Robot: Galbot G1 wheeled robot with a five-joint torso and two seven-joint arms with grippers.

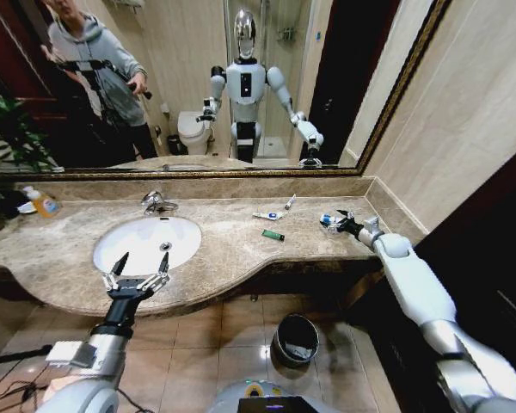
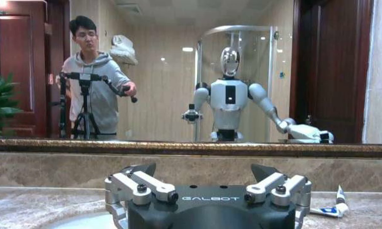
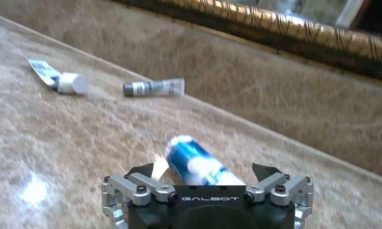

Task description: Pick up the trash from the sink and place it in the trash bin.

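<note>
The white oval sink (image 1: 146, 243) is set in the beige marble counter. My left gripper (image 1: 136, 274) (image 2: 203, 170) hovers open over the basin's front rim, holding nothing. At the counter's right end my right gripper (image 1: 335, 222) (image 3: 205, 170) is open, low over the marble. A blue-and-white tube (image 3: 192, 162) lies between its spread fingers. More trash lies on the counter right of the basin: a white tube with blue marks (image 1: 267, 215) (image 3: 57, 78), a small white strip-like tube (image 1: 290, 202) (image 3: 154, 88) and a green-black piece (image 1: 273, 234). The shiny metal trash bin (image 1: 295, 338) stands on the floor below the counter.
A chrome faucet (image 1: 155, 203) rises behind the basin. A bottle of orange liquid (image 1: 41, 202) and a green plant (image 1: 4, 138) stand at the counter's far left. A gold-framed mirror (image 1: 241, 168) runs along the back wall, above a marble backsplash.
</note>
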